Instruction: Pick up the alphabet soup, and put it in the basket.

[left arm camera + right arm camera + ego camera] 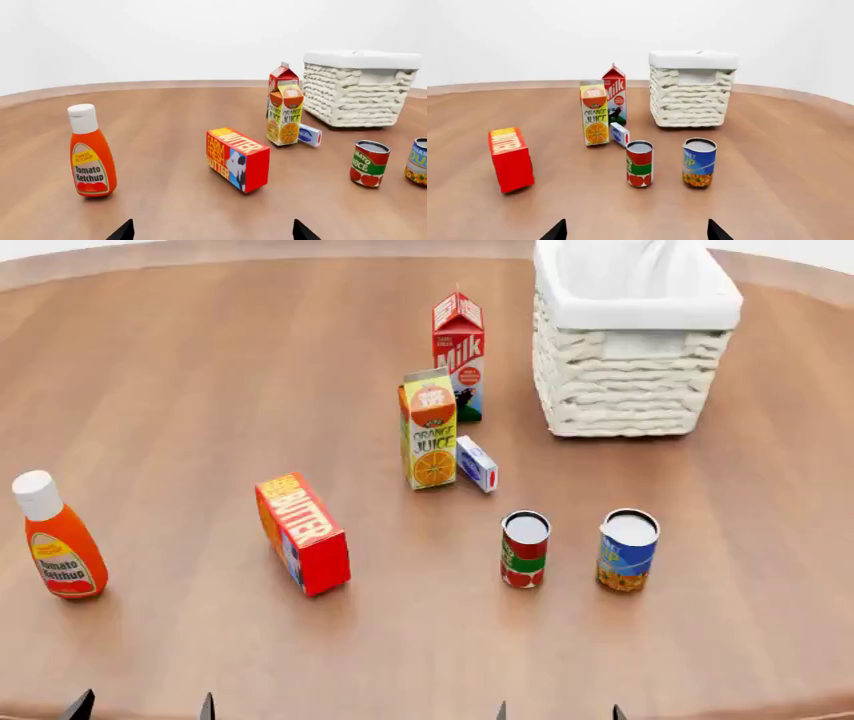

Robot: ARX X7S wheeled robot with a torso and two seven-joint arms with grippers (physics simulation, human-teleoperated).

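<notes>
The alphabet soup (627, 550) is a small can with a blue label, an orange band and a white top. It stands upright on the wooden table, right of a red and green can (525, 549). It also shows in the right wrist view (699, 163) and at the edge of the left wrist view (418, 162). The basket (635, 335), cream wicker with a white liner, stands at the back right and shows in the wrist views too (692, 88) (358, 87). My left gripper (140, 708) and right gripper (558, 712) are open and empty at the near table edge.
A ketchup bottle (58, 536) stands at the left. A red butter box (303, 533) stands in the middle. An orange juice carton (429, 429), a milk carton (458, 356) and a small blue and white box (477, 464) stand left of the basket.
</notes>
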